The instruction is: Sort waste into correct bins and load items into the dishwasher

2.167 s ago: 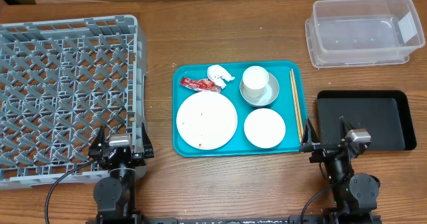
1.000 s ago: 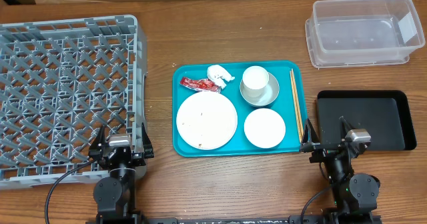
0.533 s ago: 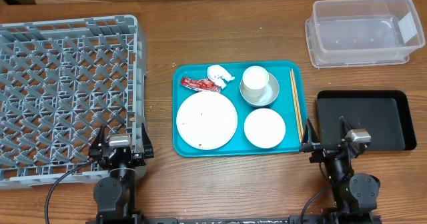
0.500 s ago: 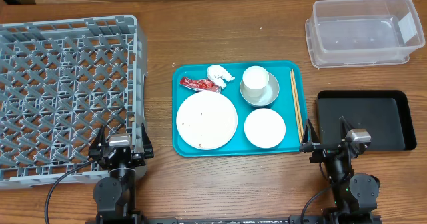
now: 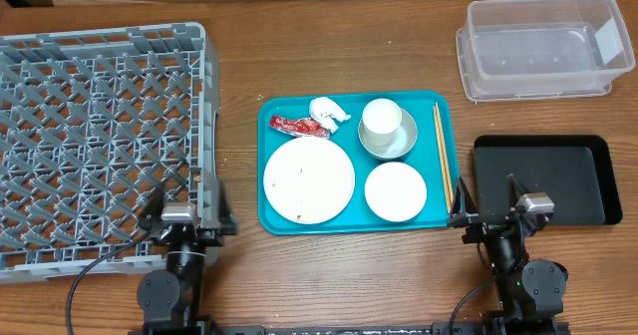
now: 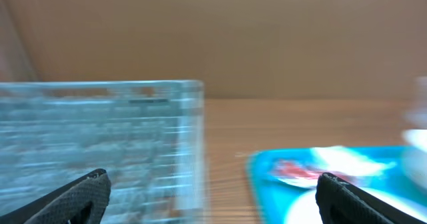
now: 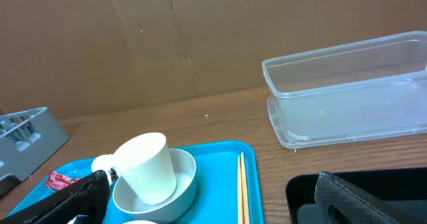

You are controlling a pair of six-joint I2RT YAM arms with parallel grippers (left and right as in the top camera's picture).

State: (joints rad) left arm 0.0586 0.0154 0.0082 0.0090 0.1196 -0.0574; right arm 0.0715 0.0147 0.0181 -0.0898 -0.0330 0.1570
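We see that the left claw (image 5: 187,215), fingers apart and empty, has just begun to move beside the dish rack (image 5: 100,136), while the right claw (image 7: 212,191) stays apart and idle, so the red wrapper (image 5: 298,126), the tissue (image 5: 327,111) and the large white plate (image 5: 308,179) all wait on the teal tray (image 5: 349,223).

Teal serving tray (image 5: 351,223) near the middle of a brown wooden table (image 5: 329,46), plain cardboard wall (image 7: 133,37) behind

Overhead straight down, wrist views low, facing forward, all sharing teal tray (image 5: 271,109)
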